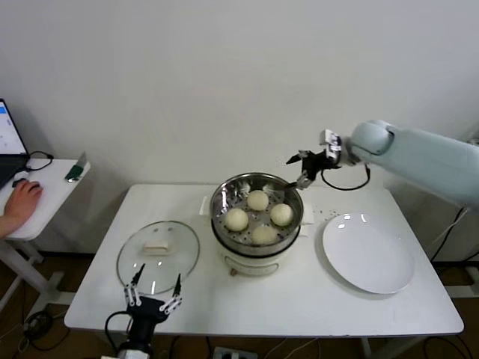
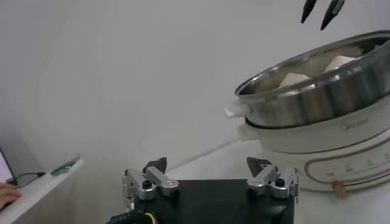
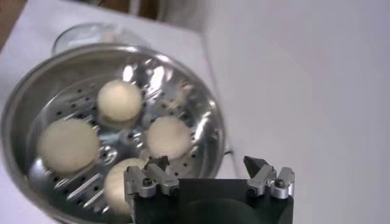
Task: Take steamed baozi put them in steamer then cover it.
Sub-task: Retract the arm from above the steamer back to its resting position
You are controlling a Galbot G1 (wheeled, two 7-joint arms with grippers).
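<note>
Several creamy-white baozi point(image 1: 258, 200) lie in the shiny steamer point(image 1: 248, 179), which sits on its white pot base point(image 1: 251, 263) mid-table. The right wrist view looks down on the baozi point(image 3: 119, 100) on the steamer's perforated bottom point(image 3: 214, 125). My right gripper point(image 1: 303, 168) hovers open and empty above the steamer's far right rim. The glass cover point(image 1: 179, 250) with its white handle lies flat on the table, left of the steamer. Just in front of the cover, by the table's front edge, my left gripper point(image 1: 153, 295) stands open and empty. The left wrist view shows the steamer's wall point(image 2: 317, 97) from the side.
An empty white plate point(image 1: 368, 253) lies right of the steamer. The white table point(image 1: 284, 299) ends close behind at a wall. A side table at far left holds a laptop and a person's hand point(image 1: 22, 198).
</note>
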